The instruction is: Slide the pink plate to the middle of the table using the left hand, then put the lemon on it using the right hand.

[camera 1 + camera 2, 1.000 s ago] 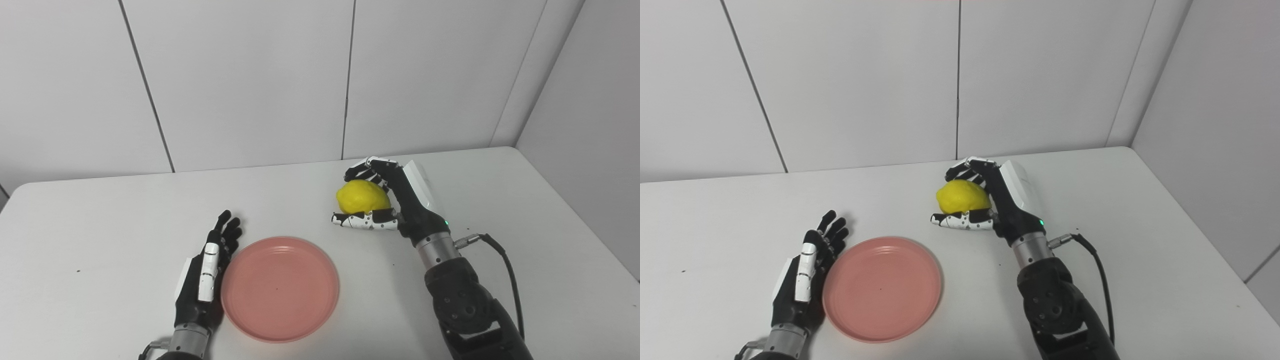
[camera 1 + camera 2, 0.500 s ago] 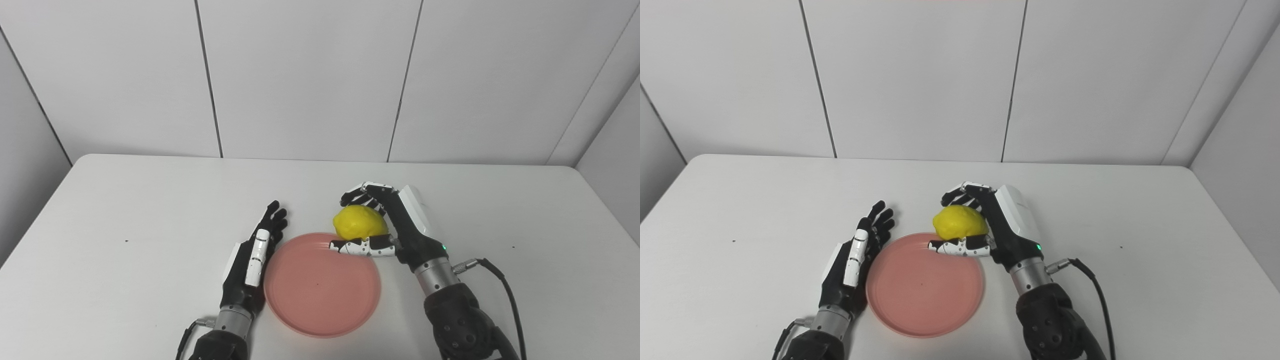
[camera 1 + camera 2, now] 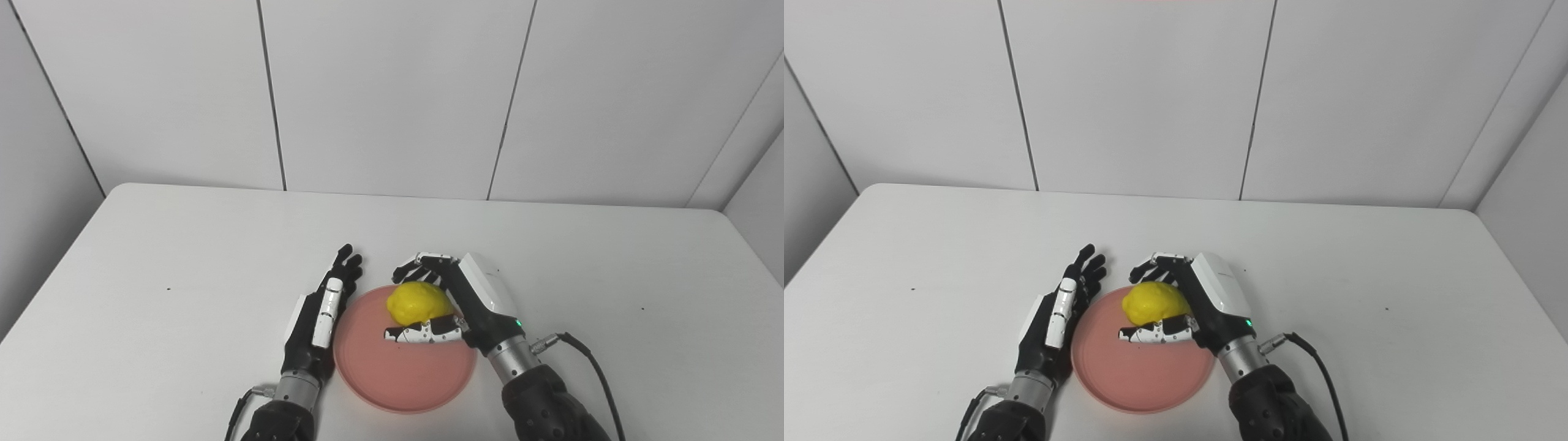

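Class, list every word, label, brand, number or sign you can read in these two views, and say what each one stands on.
None: no readable text in either view.
The pink plate, the lemon, the table and both hands, left hand and right hand, bear no lettering.
The only mark is a small green light at the right wrist.

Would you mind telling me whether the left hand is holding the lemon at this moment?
No, the lemon sits in the grip of the right hand over the pink plate, while the left hand rests open beside the plate.
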